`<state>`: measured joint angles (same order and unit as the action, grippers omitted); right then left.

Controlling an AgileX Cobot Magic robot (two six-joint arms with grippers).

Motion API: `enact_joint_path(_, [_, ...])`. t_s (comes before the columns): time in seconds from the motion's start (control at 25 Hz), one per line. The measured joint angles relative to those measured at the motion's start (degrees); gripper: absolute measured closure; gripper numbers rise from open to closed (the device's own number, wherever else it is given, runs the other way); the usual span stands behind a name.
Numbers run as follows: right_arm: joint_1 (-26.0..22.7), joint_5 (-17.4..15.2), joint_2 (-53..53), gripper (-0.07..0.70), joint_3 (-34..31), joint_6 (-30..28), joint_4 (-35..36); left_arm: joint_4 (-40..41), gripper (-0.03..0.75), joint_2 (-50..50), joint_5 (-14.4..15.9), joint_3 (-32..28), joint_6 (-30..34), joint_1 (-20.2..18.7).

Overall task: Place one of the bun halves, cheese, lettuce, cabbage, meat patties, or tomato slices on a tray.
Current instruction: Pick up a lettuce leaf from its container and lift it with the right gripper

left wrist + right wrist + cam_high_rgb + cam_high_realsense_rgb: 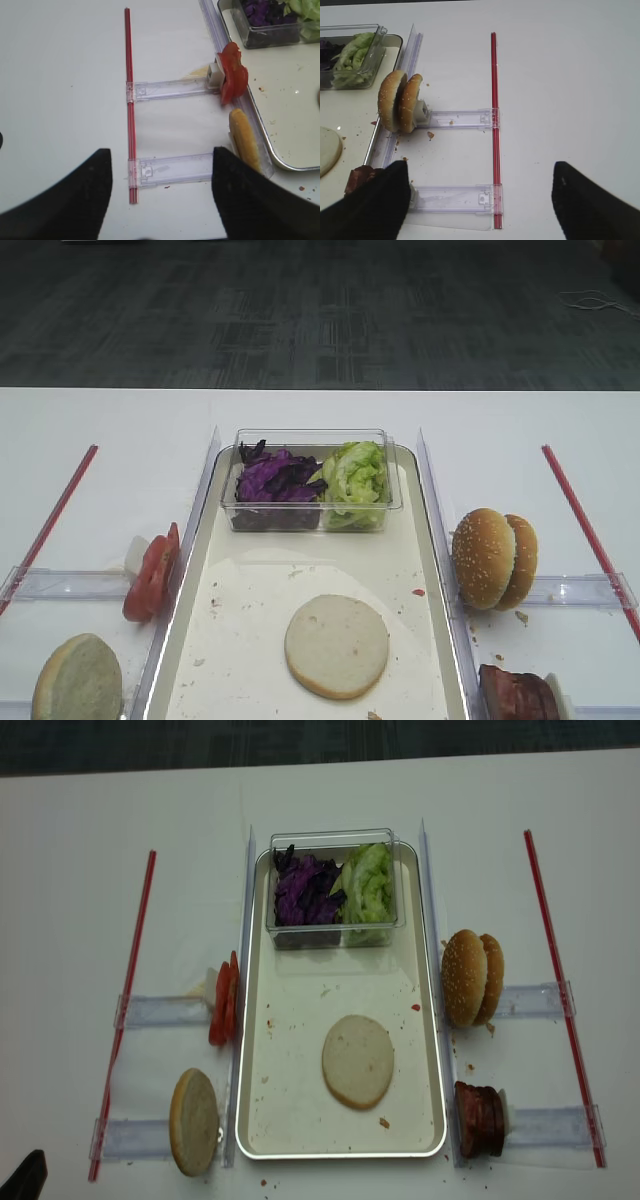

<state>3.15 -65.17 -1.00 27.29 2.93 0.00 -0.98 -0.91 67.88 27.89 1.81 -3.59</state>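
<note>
A pale bun half (pixel 357 1061) lies cut face up on the long tray (pixel 250 1020). Two sesame bun halves (pixel 399 101) stand on edge right of the tray, with the meat patties (pixel 479 1119) nearer. On the left stand tomato slices (pixel 233 79) and another bun half (pixel 243 140). Purple cabbage (pixel 305 890) and green lettuce (pixel 366 885) fill a tub at the tray's far end. Cheese is out of view. My right gripper (pixel 480 172) hangs open and empty short of the right rack. My left gripper (pixel 159 162) hangs open and empty off the near left corner of the left rack.
The clear tub (pixel 310 480) sits inside the tray's far end. Clear plastic racks (pixel 535 1000) and red strips (pixel 555 980) flank the tray on both sides. Crumbs dot the tray floor. The white table ends at a dark carpet (pixel 320 310) beyond.
</note>
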Motion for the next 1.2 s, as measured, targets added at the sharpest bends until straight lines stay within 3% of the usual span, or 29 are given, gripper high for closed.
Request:
enact_joint_path(0.8, [0.0, 0.0, 0.2, 0.055, 0.0, 0.0, 0.0, 0.0, 0.303, 0.0, 0.0, 0.0, 0.0, 0.0])
enact_joint_path(1.2, [0.0, -1.1, 19.6, 0.137, 7.6, 3.5, 0.4, 0.0, 0.303, 0.0, 0.0, 0.0, 0.0, 0.0])
